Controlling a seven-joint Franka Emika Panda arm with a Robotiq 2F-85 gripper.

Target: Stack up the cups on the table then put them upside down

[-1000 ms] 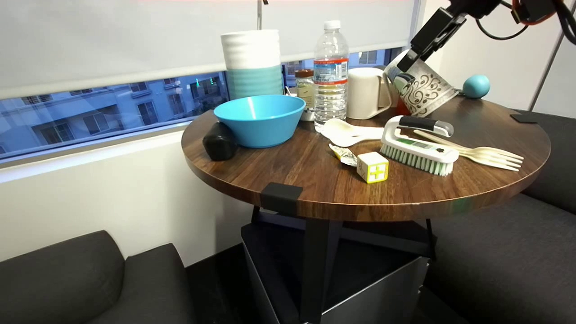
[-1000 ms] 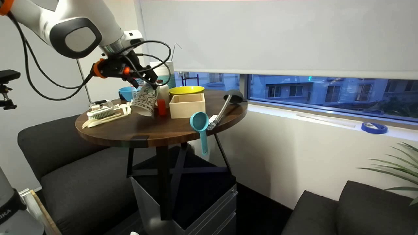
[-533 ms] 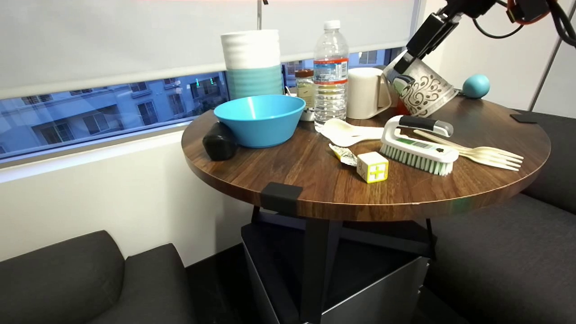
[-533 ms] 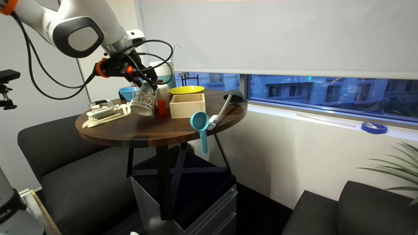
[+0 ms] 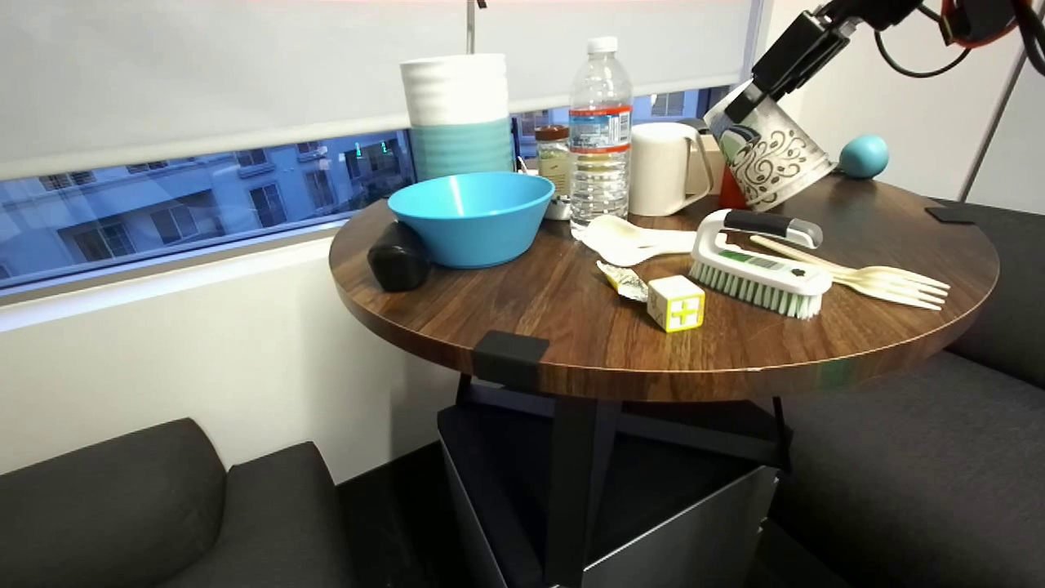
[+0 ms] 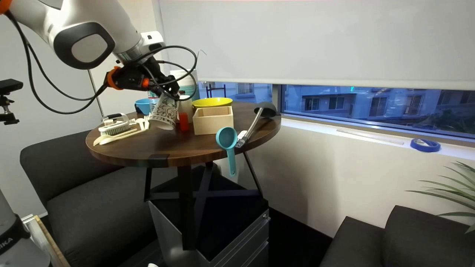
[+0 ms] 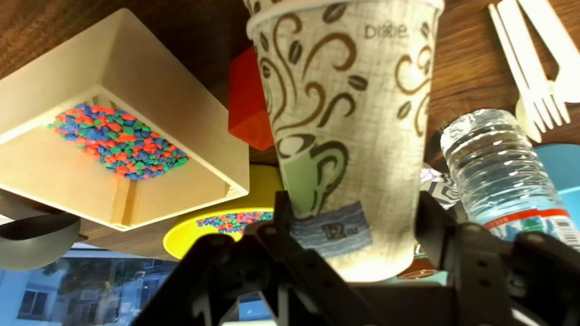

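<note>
Hand [image 7: 354,208] squeezes a cup [image 7: 349,136] by its small end in the wrist view, prob. so the wide end can land first; a 2nd cup [image 7: 260,4] seems tucked in, poking past the rim. In an exterior view the cup tips behind the brush [image 5: 759,267], prob. b/c it's not set down yet. In an exterior view it leans over the tabletop [image 6: 178,144] near a red block [image 6: 183,121].

There are two patterned cups [image 7: 351,136] and one table [image 5: 535,314]. One blue bowl [image 5: 486,233], one bottle [image 5: 601,175] and one brush [image 5: 758,274] show.
</note>
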